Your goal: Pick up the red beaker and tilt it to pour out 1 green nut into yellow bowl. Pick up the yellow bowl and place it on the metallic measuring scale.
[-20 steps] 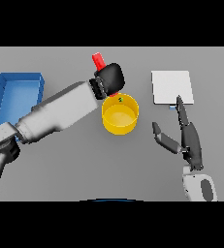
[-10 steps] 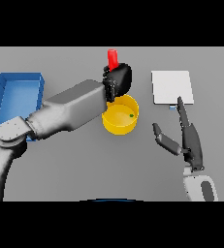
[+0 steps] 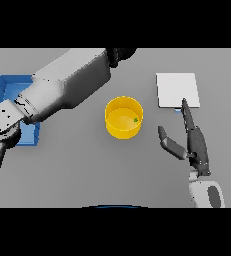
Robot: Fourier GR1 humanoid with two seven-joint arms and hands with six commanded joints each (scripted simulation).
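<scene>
The yellow bowl (image 3: 122,131) stands at the table's middle with one small green nut (image 3: 136,119) inside, near its right wall. My left arm reaches across from the lower left to the far edge, where only part of the dark left hand (image 3: 122,53) shows at the top of the view. The red beaker is out of sight. The metallic measuring scale (image 3: 177,90), a pale square plate, lies at the back right. My right hand (image 3: 194,142) rests open to the right of the bowl, fingers pointing at the scale's near edge.
A blue tray (image 3: 7,80) sits at the left, partly covered by my left arm. That arm spans the table's back left above the bowl.
My left hand has risen and moved back, carrying the red beaker out of view. The bowl now stands uncovered with the nut in it. The right hand has not moved.
</scene>
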